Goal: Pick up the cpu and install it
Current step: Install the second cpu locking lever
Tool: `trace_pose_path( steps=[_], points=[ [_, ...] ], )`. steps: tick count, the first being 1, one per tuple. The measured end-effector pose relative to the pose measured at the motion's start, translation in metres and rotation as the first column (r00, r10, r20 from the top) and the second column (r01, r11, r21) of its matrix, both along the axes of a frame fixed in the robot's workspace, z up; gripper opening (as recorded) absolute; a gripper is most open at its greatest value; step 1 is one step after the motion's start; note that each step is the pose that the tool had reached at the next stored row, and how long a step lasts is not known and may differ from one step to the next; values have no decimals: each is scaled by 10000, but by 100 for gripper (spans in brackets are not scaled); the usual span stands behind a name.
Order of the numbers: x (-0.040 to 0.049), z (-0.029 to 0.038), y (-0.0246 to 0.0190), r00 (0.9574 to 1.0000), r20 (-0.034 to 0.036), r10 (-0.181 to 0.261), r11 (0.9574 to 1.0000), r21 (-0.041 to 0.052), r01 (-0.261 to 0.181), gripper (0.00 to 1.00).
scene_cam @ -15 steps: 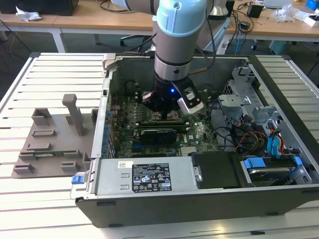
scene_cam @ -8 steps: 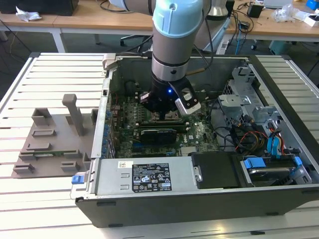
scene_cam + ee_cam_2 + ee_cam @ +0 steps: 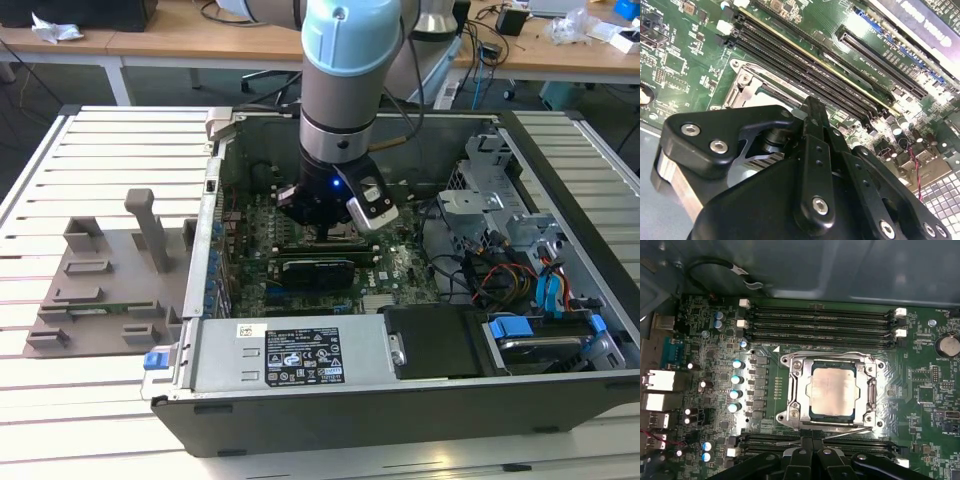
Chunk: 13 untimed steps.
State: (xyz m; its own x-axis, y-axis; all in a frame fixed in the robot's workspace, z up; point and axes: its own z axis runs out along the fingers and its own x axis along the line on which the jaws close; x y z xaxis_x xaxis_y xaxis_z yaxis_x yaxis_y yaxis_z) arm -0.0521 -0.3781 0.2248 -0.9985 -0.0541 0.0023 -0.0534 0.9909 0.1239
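Cpu [image 3: 832, 391] sits flat in the socket frame [image 3: 791, 390] on the green motherboard [image 3: 700, 325], memory slots [image 3: 820, 322] close along both long sides. Gripper [image 3: 325, 215] hangs low inside the open computer case [image 3: 300, 360], just over the socket; its black linkage [image 3: 812, 165] shows, and its fingers are shut. Case rests on a slatted counter [image 3: 100, 140] beside a grey fixture tray [image 3: 110, 285].

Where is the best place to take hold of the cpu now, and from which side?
Probably from straight above, on its flat metal top: the cpu lies level, sunk inside the socket frame, which hugs all four edges, so fingers likely cannot reach its sides.
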Motion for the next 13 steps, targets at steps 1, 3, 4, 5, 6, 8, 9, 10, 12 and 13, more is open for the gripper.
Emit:
trace_pose_path(
  steps=[1,3,4,5,6,8,9,10,12,13],
  points=[
    [-6,0,0,10000,0,0,10000,0,0,11],
    [-19,-2,1,10000,0,0,10000,0,0,11],
    [-31,-3,2,10000,-1,0,10000,-1,0,11],
    [-40,-4,2,10000,0,1,10000,0,-1,11],
    [-50,-5,2,10000,1,0,10000,1,0,11],
    [-120,-28,25,10000,-2,0,10000,-1,0,11],
    [-122,-38,31,10000,-1,0,10000,0,0,11],
    [-124,-53,37,10000,-1,0,10000,0,0,11],
    [-134,-120,46,10000,0,0,10000,0,0,11],
    [-146,-134,47,10000,1,1,10000,0,-1,11]
  ],
)
